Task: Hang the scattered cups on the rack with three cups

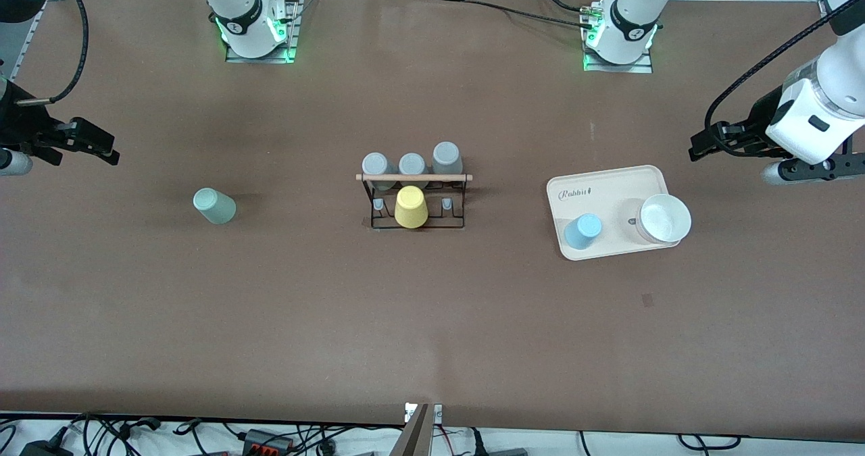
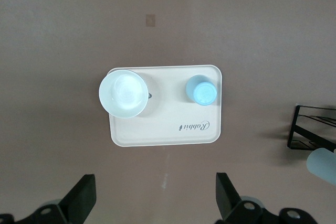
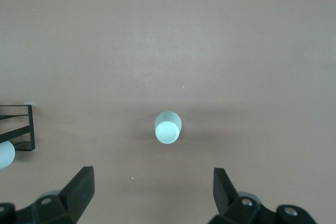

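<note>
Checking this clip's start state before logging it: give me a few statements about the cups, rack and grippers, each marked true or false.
1. The blue cup stands on the tray. True.
2. The green cup hangs on the rack. False: it sits on the table, toward the right arm's end.
3. A yellow cup is on the rack. True.
4. The left gripper holds the white bowl. False: it is open and empty, up beside the tray.
5. The right gripper is open. True.
</note>
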You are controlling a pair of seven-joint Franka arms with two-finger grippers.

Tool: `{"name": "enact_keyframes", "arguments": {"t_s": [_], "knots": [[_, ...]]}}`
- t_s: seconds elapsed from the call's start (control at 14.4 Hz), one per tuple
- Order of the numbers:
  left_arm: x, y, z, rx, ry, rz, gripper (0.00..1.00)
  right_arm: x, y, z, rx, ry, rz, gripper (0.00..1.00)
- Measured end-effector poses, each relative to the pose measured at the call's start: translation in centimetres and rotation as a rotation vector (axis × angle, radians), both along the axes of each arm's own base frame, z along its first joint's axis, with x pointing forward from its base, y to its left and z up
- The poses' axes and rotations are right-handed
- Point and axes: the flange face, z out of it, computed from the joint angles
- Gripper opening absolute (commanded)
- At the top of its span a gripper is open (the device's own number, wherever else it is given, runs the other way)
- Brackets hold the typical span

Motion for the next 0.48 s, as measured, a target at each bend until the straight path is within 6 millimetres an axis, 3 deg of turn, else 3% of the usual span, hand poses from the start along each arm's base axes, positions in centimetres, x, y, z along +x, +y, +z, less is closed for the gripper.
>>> {"name": "enact_keyframes", "arguments": {"t_s": [0.48], "knots": [[0.37,-0.19,-0.85,-0.002,0.013,-0.005,1.0,-0.21,-0.01,-0.17,0.001,0.02,0.0,1.0]]}}
